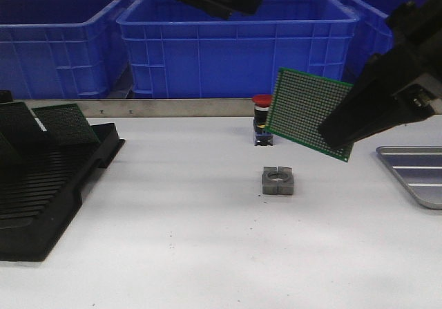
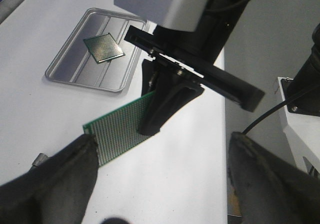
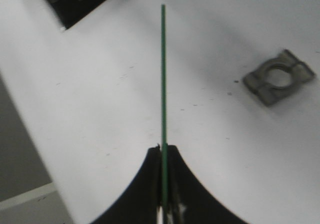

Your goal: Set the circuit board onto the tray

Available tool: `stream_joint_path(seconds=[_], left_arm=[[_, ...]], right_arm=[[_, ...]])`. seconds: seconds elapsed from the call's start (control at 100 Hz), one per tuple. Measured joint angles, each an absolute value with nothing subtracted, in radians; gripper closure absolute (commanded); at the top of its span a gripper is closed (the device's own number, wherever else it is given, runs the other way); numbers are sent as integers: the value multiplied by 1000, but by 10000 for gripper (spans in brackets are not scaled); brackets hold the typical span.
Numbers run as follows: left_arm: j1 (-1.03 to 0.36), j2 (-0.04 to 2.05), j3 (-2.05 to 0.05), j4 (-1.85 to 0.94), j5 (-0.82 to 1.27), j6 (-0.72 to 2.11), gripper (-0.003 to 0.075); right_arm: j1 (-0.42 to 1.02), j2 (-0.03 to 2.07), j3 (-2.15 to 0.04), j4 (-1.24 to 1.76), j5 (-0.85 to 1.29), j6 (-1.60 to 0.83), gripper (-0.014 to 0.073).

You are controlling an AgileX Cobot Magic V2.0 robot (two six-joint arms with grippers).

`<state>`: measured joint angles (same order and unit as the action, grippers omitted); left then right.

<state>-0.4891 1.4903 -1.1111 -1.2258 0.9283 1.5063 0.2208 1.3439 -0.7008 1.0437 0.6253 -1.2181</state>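
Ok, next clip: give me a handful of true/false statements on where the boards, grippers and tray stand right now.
1. The right gripper clamps a green circuit board by its edge. True.
2. That board already rests on the tray. False: it is held in the air, tilted, short of the tray.
3. The tray holds no board. False: the left wrist view shows a smaller board lying in it.
4. The left gripper is open and holds nothing. True.
5. A grey metal block lies on the table. True.

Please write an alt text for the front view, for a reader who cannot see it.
The right gripper holds a green circuit board tilted in the air, left of the grey tray. Below lie a small metal block and a black rack.
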Motion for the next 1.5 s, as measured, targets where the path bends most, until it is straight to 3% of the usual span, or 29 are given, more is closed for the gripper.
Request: stream_joint_path(seconds=[0.22,0.63,0.89,1.03,1.2,1.25,1.33,1.5], left_arm=[[-489,1490,-1111,-1219,928,1506,216],[-489,1490,-1111,-1219,928,1506,216],[-489,1490,-1111,-1219,928,1506,216],[-489,1490,-1111,-1219,928,1506,216],[-489,1490,-1111,-1219,928,1506,216],[-489,1490,-1111,-1219,928,1506,216],[-489,1490,-1111,-1219,928,1506,216],[-489,1490,-1111,-1217,928,1506,267]], right_arm=[[183,1344,-638,1048,425,-1064,662],[-160,1419,-632,1066,400,-993,662],[-208,1588,-700,1112,403,-990,649],[-209,1643,-769,1116,452,-990,491],[-209,1676,-813,1118,464,-990,81],[-209,1677,-815,1118,453,-988,3],[-213,1677,-815,1118,437,-988,-27],[-227,1671,-817,1093,426,-988,25]])
